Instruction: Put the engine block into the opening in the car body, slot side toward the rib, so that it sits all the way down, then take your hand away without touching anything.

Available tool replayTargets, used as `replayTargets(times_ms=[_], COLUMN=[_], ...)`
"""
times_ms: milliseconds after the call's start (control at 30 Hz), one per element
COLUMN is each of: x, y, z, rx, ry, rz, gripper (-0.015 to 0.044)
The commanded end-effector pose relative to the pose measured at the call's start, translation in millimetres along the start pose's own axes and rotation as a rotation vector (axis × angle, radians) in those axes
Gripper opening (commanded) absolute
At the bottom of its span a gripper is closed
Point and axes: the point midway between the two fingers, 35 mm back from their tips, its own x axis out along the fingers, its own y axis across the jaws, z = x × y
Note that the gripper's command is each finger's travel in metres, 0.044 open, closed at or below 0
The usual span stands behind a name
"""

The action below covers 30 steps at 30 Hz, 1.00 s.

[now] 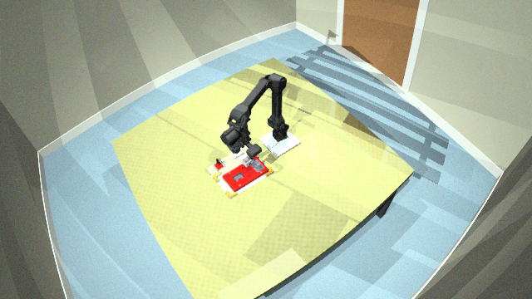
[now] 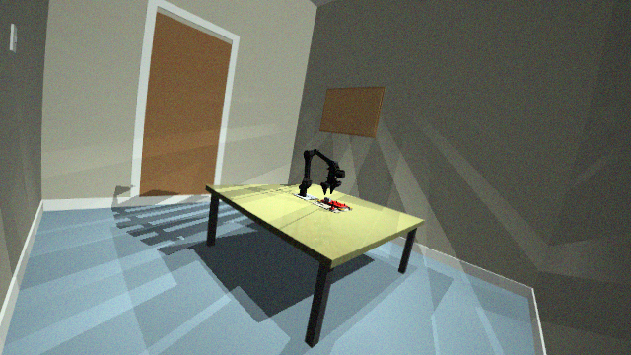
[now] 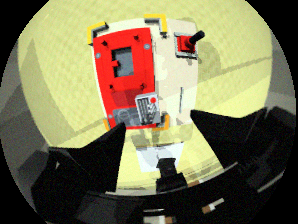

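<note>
The red car body (image 1: 249, 174) (image 3: 133, 89) lies flat between yellow corner brackets. Its opening (image 1: 238, 178) (image 3: 126, 65) has a small red rib at one side in the wrist view. The silver-grey engine block (image 1: 248, 162) (image 3: 147, 108), with a red dot, is outside this opening, at the car body's long edge near its other end. Whether it rests on the body or beside it, I cannot tell. My gripper (image 2: 328, 193) (image 3: 158, 119) is open and empty, above the block's end of the body. The block's slot side is not clear.
A red piece with a black upright handle (image 1: 218, 164) (image 3: 189, 42) stands in a square holder on the cream base board (image 3: 172, 75). Grey translucent shapes (image 3: 123, 117) show at the body's near end. The white arm base plate (image 1: 287, 145) is close by.
</note>
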Motion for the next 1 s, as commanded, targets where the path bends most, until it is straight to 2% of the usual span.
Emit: replayTargets(times_ms=[0,967], x=[-2,40], y=[1,11], z=[0,0], rx=[-0.019,-0.019], ry=[-0.013,-0.013], rz=[-0.011,-0.010], gripper=[0.0440,0.0440])
